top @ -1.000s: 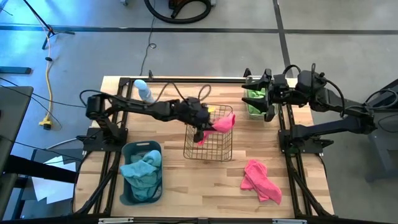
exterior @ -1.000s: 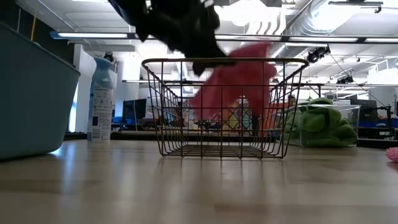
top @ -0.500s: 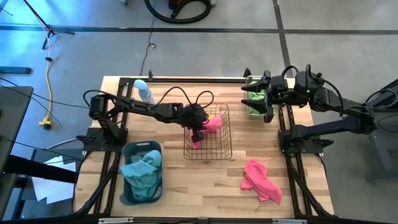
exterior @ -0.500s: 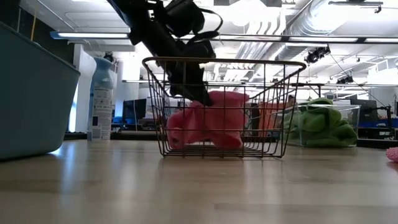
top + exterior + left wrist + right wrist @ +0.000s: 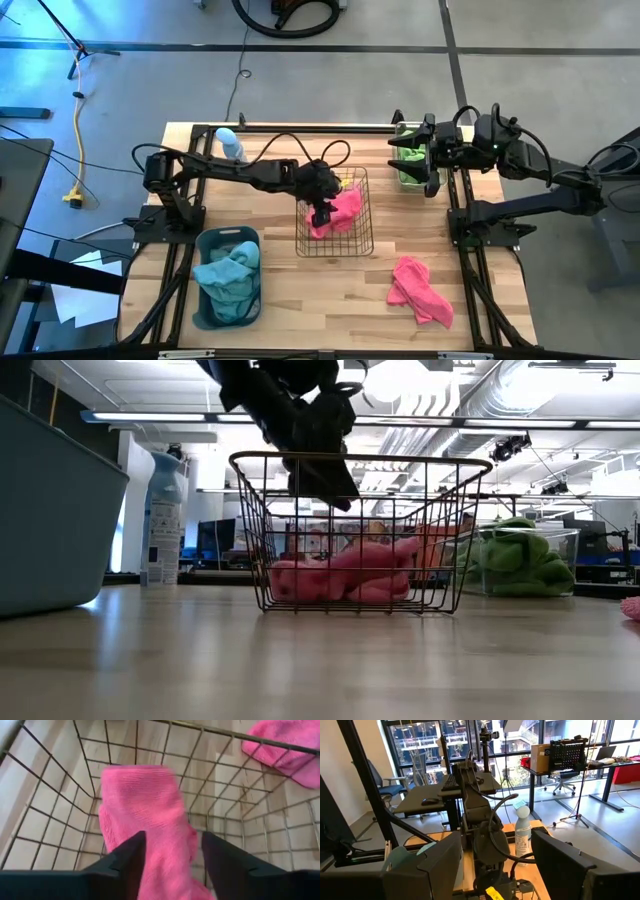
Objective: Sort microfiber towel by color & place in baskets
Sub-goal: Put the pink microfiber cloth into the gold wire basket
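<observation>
A pink towel (image 5: 340,212) lies bunched on the floor of the copper wire basket (image 5: 360,240) at the table's middle; the low view shows this pink towel (image 5: 345,572) on the basket's floor too. My left gripper (image 5: 172,840) hangs open just above it, near the basket's rim (image 5: 325,485), touching nothing. A second pink towel (image 5: 420,290) lies on the table near the front right. Teal towels fill the grey-blue tub (image 5: 205,300) at the front left. Green towels (image 5: 515,555) sit in the clear bin (image 5: 410,178) at the back right, and my right gripper (image 5: 495,855) waits open over that bin.
A pale blue spray bottle (image 5: 232,146) stands at the back left, behind my left arm. The bare wooden table top (image 5: 330,300) shows between the tub and the loose pink towel. Metal frame rails (image 5: 460,215) run along the table's right side.
My left gripper went down into the wire basket with the pink towel, opened and let go, then rose to the rim. The towel, first hanging from the fingers over the basket, has dropped and now lies in a heap on the basket's floor.
</observation>
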Tool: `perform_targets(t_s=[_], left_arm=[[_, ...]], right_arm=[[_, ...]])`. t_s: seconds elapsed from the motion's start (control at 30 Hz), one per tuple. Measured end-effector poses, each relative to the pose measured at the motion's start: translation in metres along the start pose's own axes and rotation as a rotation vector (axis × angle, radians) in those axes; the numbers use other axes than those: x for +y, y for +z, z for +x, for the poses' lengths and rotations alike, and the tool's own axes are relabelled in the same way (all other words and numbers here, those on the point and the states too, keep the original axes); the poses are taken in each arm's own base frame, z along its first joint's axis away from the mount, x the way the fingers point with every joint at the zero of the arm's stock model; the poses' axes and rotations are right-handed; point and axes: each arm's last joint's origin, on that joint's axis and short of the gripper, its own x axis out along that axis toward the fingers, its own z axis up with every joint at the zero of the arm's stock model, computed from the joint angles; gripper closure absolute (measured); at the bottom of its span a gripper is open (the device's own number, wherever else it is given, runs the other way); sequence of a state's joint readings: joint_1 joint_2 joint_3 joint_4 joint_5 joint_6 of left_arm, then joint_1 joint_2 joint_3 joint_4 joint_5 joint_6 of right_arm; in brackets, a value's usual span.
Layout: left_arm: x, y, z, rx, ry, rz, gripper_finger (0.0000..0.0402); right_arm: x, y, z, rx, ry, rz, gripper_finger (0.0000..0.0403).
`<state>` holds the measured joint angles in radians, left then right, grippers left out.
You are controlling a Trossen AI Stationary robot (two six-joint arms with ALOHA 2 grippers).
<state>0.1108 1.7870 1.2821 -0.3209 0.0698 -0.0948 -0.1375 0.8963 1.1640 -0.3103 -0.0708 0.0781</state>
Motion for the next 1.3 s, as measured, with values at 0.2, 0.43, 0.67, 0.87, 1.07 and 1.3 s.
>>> perform_targets(t_s=[0.2,0.43,0.67,0.87,1.07,1.3], left_arm=[[0.002,0.018,-0.019,0.078,-0.003,-0.016,0.0159],[0.005,0.057,-0.090,-0.043,-0.109,-0.123,0.0145],[-0.012,0.067,-0.200,-0.447,-0.099,-0.093,0.0145],[-0.029,0.039,-0.268,-0.740,-0.040,-0.081,0.0145],[-0.033,0.002,-0.286,-0.845,-0.060,-0.080,0.0145],[-0.029,-0.033,-0.286,-0.902,-0.102,-0.046,0.0145]], right_arm=[[0.000,0.000,0.000,0.000,0.000,0.028,0.0162],[-0.001,-0.002,0.003,0.011,-0.037,0.131,0.0162],[-0.002,-0.005,0.004,0.040,-0.036,0.055,0.0162],[0.000,-0.005,0.005,0.046,0.018,0.122,0.0162],[0.006,-0.007,0.010,0.068,0.094,0.224,0.0162],[0.014,-0.007,0.021,0.037,0.069,0.197,0.0162]])
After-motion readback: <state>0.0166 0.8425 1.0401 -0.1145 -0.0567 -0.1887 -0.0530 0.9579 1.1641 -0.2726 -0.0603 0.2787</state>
